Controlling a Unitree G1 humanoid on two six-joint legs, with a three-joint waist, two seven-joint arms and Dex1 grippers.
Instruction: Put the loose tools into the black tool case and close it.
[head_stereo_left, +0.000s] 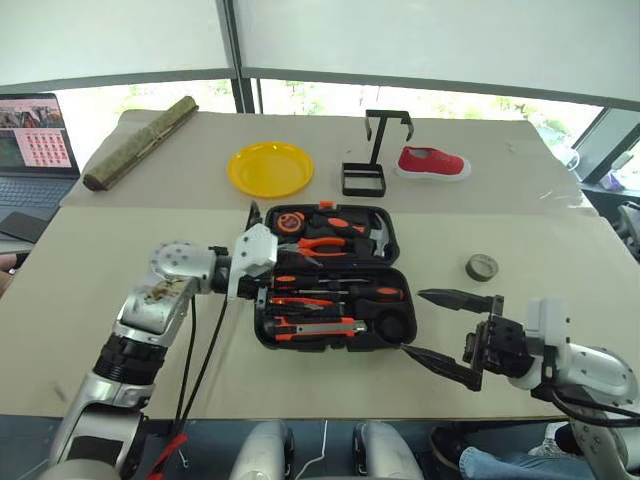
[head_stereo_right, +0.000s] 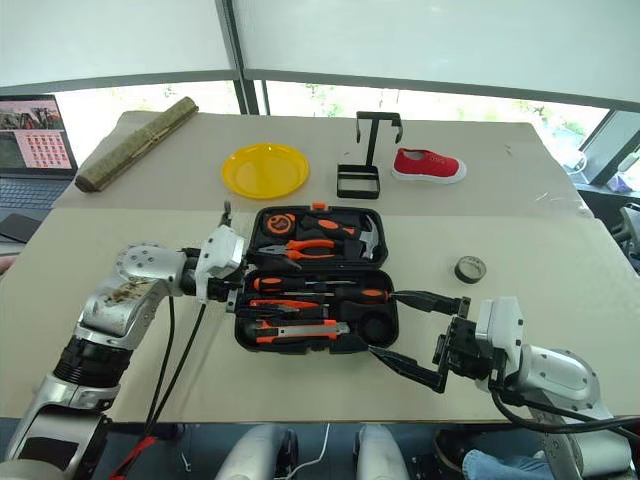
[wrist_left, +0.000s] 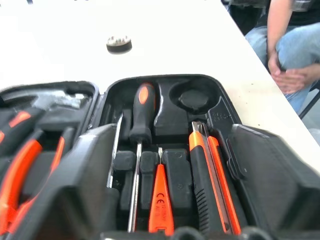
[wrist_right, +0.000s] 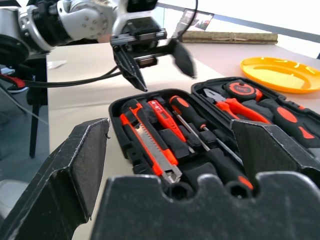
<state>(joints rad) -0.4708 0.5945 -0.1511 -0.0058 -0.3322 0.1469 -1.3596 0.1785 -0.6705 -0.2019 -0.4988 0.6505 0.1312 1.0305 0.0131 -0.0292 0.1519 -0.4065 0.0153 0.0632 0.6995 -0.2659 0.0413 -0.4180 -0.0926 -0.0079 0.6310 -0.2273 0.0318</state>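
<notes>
Black tool case (head_stereo_left: 330, 275) lies open mid-table, knife (head_stereo_left: 318, 327) and screwdrivers (head_stereo_left: 340, 291) slotted in; grey tape roll (head_stereo_left: 481, 267) sits right. Left gripper (wrist_right: 152, 57) hovers parted, empty; right gripper (head_stereo_left: 440, 330) gapes wide.

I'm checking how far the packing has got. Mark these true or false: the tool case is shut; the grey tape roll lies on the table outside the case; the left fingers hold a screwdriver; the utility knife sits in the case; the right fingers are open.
1. The black tool case is shut. False: it lies open.
2. The grey tape roll lies on the table, outside the case. True.
3. The left gripper fingers hold a screwdriver. False: they are apart and empty.
4. The utility knife sits in the case. True.
5. The right gripper fingers are open. True.
</notes>
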